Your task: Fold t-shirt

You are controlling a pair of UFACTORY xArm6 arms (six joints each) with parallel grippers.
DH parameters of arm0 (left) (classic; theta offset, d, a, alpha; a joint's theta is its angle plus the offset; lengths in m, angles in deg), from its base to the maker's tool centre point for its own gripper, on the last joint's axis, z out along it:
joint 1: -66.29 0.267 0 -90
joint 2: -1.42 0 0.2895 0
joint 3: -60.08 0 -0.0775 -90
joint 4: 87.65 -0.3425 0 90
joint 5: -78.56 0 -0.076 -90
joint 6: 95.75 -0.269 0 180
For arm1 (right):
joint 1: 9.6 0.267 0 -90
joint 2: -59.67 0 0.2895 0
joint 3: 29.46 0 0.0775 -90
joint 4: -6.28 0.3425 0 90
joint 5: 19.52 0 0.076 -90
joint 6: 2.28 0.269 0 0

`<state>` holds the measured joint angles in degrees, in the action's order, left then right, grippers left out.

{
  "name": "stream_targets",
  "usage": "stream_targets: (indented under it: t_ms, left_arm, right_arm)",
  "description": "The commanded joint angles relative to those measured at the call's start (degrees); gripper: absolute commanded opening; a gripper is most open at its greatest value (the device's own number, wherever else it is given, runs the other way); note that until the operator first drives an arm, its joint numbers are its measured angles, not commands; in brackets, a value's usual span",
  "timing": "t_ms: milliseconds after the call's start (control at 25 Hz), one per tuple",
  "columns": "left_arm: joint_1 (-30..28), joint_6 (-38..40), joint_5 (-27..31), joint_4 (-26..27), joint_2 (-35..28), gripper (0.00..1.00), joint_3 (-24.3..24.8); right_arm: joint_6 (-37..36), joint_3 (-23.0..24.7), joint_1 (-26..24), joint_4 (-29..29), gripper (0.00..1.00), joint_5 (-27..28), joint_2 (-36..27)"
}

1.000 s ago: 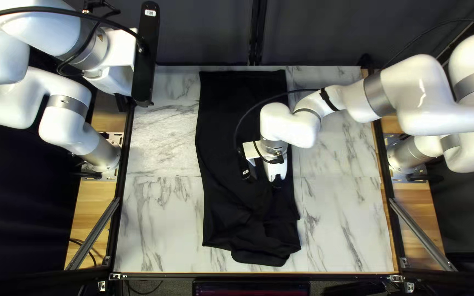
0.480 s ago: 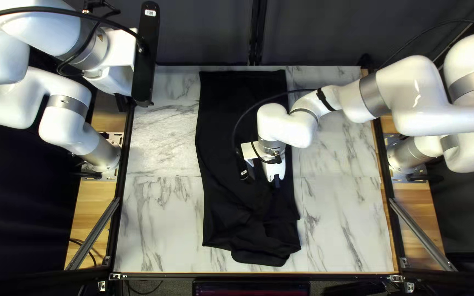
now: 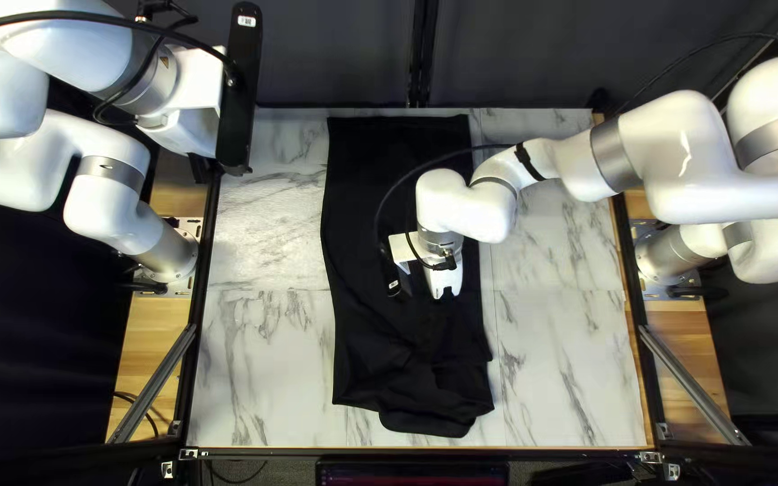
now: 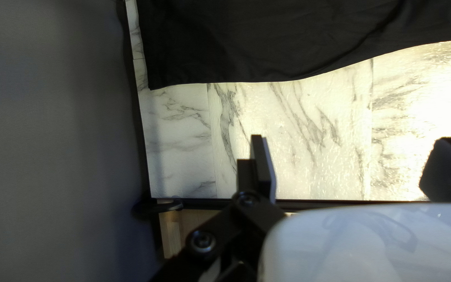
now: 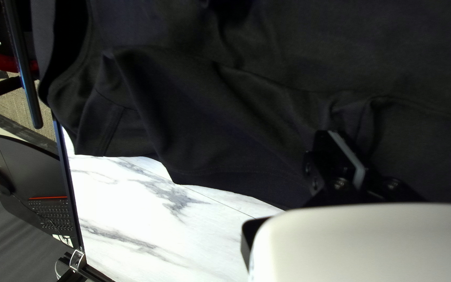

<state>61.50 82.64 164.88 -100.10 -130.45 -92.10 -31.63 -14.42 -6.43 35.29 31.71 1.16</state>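
Black T-shirt: lying lengthwise on the marble-patterned table, around the middle, reaching from near the far edge toward the near edge. Its far part is lying fairly smooth, while its near part is bunching into overlapping folds and ending in a rounded flap.

Left gripper: hanging near the table's left edge, toward the far corner, well apart from the shirt. In the left wrist view, its two fingers are standing wide apart and are holding nothing; the shirt is lying ahead of them, with a stretch of table showing between. A dark rail is running along the table's edge.

Right gripper: pointing down over the shirt, with the right arm reaching in from the right of the top left view and a black cable arching beside its wrist. In the right wrist view, the jaws are standing closed together beside a raised crease; no cloth is showing pinched between them, and whether the tips are touching the shirt cannot be told. Beyond the table's near edge, a keyboard is lying on a dark surface.

Dark curtain: hanging behind the far edge.
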Motion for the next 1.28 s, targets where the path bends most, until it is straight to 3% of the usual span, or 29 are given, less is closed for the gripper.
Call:
stream_targets:
  t_ms: [40,1040,1080,1120,1200,1240,1280]
  left_arm:
    - [0.0,0.0,0.0,0.0,0.0,1.0,0.0]
    - [0.0,0.0,0.0,0.0,0.0,1.0,0.0]
    - [0.0,0.0,0.0,0.0,0.0,1.0,0.0]
    - [0.0,0.0,0.0,0.0,0.0,1.0,0.0]
    - [0.0,0.0,0.0,0.0,0.0,1.0,0.0]
    - [0.0,0.0,0.0,0.0,0.0,1.0,0.0]
    - [0.0,0.0,0.0,0.0,0.0,1.0,0.0]
  right_arm:
    - [-0.77,-0.28,-0.41,0.57,1.0,0.45,0.44]
    - [-2.1,-0.2,0.78,3.0,1.0,0.13,1.92]
    - [-2.15,-0.42,0.75,3.06,0.94,0.2,2.12]
    - [-2.22,-0.65,0.72,3.11,0.94,0.26,2.36]
    - [-2.44,-1.14,0.64,3.19,0.67,0.48,2.84]
    - [-2.54,-1.32,0.58,3.18,0.38,0.6,3.01]
    - [-2.63,-1.41,0.5,3.14,0.35,0.76,3.08]
